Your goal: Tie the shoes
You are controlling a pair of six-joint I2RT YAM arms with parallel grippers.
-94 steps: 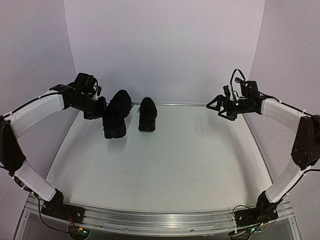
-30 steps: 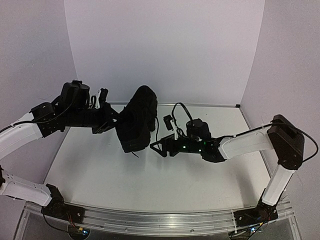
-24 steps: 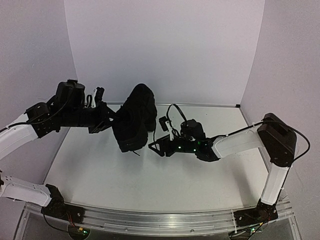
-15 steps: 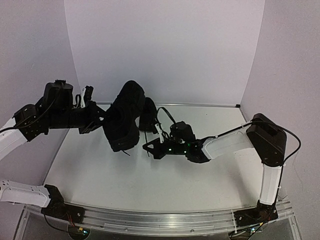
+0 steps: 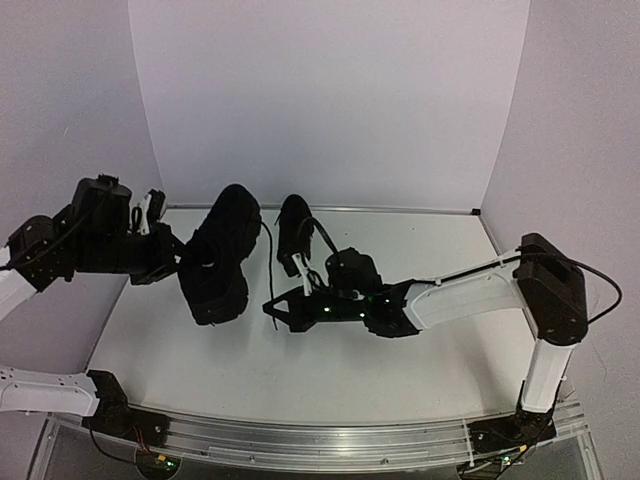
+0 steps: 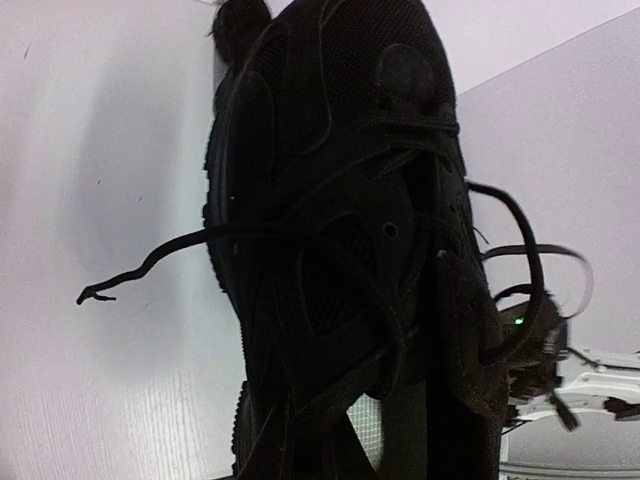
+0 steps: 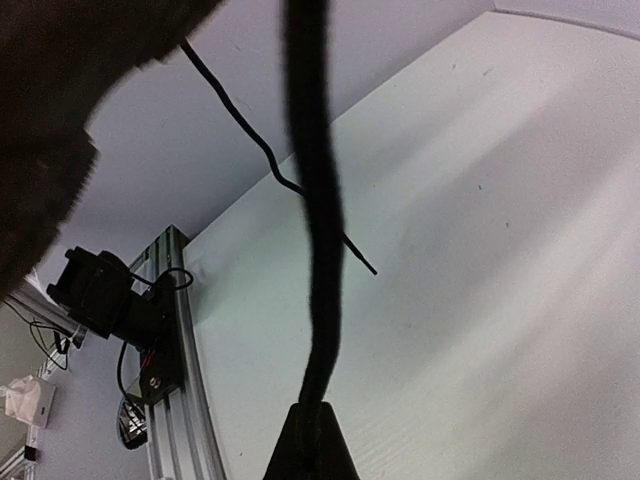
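Shoe (image 5: 215, 265) further left over white table (image 5: 400, 385)

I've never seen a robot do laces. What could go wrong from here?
The right claw pinches a thin lace only at its tips, so a pull could slip it free. The left claw holds the shoe off the table, so a hard tug might twist or drop it. The other shoe stands close behind the right claw and could be knocked.

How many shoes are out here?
2. The near shoe is held by the left gripper; the far shoe sits on the table, behind the right gripper, which pinches a lace.
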